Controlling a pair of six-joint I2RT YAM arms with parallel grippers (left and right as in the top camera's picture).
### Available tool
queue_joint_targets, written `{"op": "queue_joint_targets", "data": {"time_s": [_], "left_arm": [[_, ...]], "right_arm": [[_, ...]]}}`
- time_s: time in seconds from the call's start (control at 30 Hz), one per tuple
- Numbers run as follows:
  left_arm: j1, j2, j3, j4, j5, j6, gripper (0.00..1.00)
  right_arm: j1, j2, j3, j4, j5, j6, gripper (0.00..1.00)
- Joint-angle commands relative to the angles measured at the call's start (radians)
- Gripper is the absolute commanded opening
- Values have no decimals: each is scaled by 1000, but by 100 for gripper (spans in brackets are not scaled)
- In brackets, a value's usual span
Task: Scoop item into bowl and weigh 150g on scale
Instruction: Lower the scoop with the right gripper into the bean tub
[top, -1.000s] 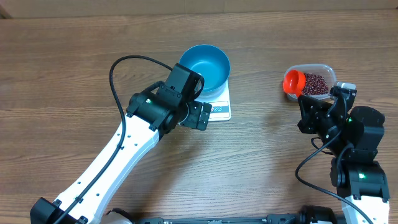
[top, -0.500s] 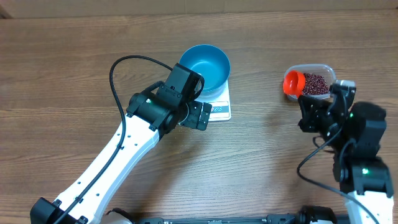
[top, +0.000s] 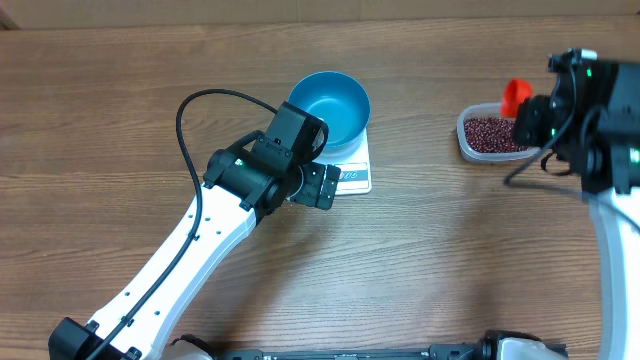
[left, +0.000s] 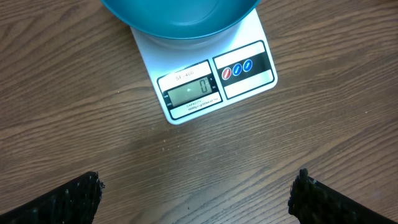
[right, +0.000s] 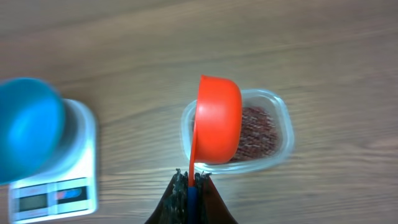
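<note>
Left gripper (left: 196, 202): nearest of all, over bare bench (left: 323, 124) just on the near side of the scale (left: 211, 81); its fingers stand wide apart and hold nothing.
Scale: flat on the bench, front edge toward that gripper; the display (left: 189, 93) seems to read zero.
Bowl (left: 180, 15): sits on the far part of the scale and overhangs its far edge; from above it looks empty.
Tub (right: 290, 134): well to the right of the scale, bare bench between them; the beans (right: 258, 134) lie in it as a shallow dark layer.
Right gripper (right: 189, 186): above the tub, pinched tight on the thin handle of the red scoop (right: 217, 118).
Scoop axis: the handle runs straight out from the gripper, and the cup hangs over the part of the tub nearer the scale.
Relation that matters: the bowl lies off to the scoop's left, so I judge the carry is a sideways sweep toward the scale. The right arm has the scoop and is nearer the beans; the left arm is nearer the scale.
Hard to make out: the cup shows only its outer shell, so I cannot tell whether it holds beans. The right arm is blurred from above, as are the bowl and scale in the right wrist view. The bowl's far rim is cut off in the left wrist view.
</note>
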Motion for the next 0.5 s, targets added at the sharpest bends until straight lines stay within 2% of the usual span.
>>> {"op": "queue_joint_targets", "data": {"time_s": [0.0, 0.23, 0.47], "left_arm": [[1, -8, -6, 1, -10, 14, 100], [1, -8, -6, 1, -10, 14, 99], [1, -8, -6, 1, -10, 14, 99]], "right_arm": [[-2, 106, 61, -20, 137, -53, 3], [-1, 272, 61, -12, 312, -72, 3], [0, 362, 60, -1, 321, -146, 3]]}}
